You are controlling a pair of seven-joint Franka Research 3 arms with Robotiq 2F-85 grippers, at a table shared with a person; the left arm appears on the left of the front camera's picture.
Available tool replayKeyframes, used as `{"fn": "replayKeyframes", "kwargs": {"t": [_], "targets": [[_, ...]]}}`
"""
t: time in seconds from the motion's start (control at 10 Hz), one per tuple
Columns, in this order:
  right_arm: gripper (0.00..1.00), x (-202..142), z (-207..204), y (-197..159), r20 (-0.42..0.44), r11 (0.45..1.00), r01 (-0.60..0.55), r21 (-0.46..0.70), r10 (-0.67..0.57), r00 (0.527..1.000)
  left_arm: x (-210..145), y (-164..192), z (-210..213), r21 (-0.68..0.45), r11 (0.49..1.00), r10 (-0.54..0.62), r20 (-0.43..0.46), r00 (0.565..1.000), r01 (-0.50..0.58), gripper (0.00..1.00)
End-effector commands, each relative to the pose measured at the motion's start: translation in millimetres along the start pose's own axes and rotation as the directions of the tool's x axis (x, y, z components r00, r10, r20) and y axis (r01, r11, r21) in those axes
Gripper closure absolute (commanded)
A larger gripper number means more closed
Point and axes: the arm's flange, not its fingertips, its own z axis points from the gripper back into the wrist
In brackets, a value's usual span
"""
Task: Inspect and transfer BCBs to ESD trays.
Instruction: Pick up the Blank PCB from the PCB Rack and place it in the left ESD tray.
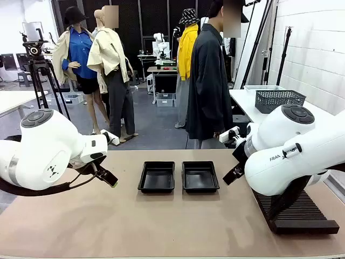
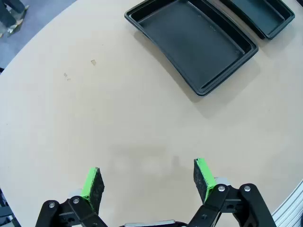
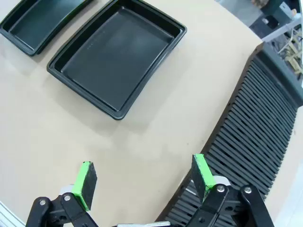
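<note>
Left gripper (image 2: 147,176): jaws stood wide apart, empty, over bare worktop (image 2: 118,123).
Right gripper (image 3: 142,176): jaws spread wide, empty, beside the ribbed rack (image 3: 255,127).
ESD trays (image 1: 157,177): lay side by side mid-worktop, between both grippers, touching neither.

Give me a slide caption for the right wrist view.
Open right tool above bare tabletop, empty ESD tray ahead, black ribbed rack alongside.
</note>
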Motion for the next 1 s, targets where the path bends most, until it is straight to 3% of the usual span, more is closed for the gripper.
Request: {"fn": "replayKeyframes", "kwargs": {"t": [0.0,0.9], "targets": [[0.0,0.0,0.0,0.0,0.0,1.0,0.0,0.0,0.0,1.0,0.0,0.0,0.0,0.0,1.0,0.0,0.0,1.0,0.0,0.0],[0.0,0.0,0.0,0.0,0.0,1.0,0.0,0.0,0.0,1.0,0.0,0.0,0.0,0.0,1.0,0.0,0.0,1.0,0.0,0.0]]}}
